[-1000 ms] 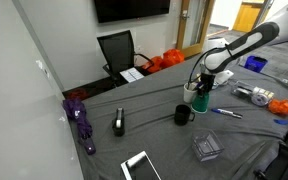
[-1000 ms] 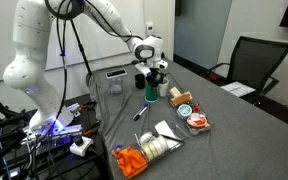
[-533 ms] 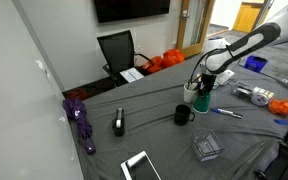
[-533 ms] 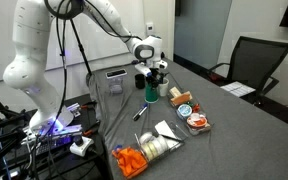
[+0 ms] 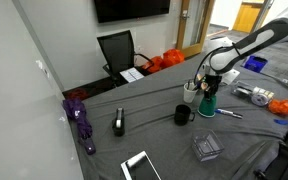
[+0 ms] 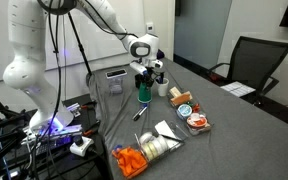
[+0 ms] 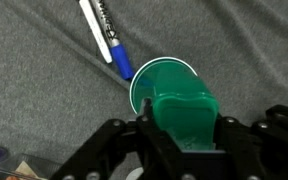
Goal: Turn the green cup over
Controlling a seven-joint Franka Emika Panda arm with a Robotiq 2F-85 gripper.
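The gripper (image 7: 181,124) is clamped across the sides of the green cup (image 7: 167,92), just beside the black mug (image 5: 183,115); being probably light, smooth, slightly squashy plastic, it suits a gentle mid-body hold.

No wording can be read in any view. The marker (image 7: 102,28) lying on the bench (image 7: 34,100) has dark print along its white barrel in the wrist view (too blurred to make out).
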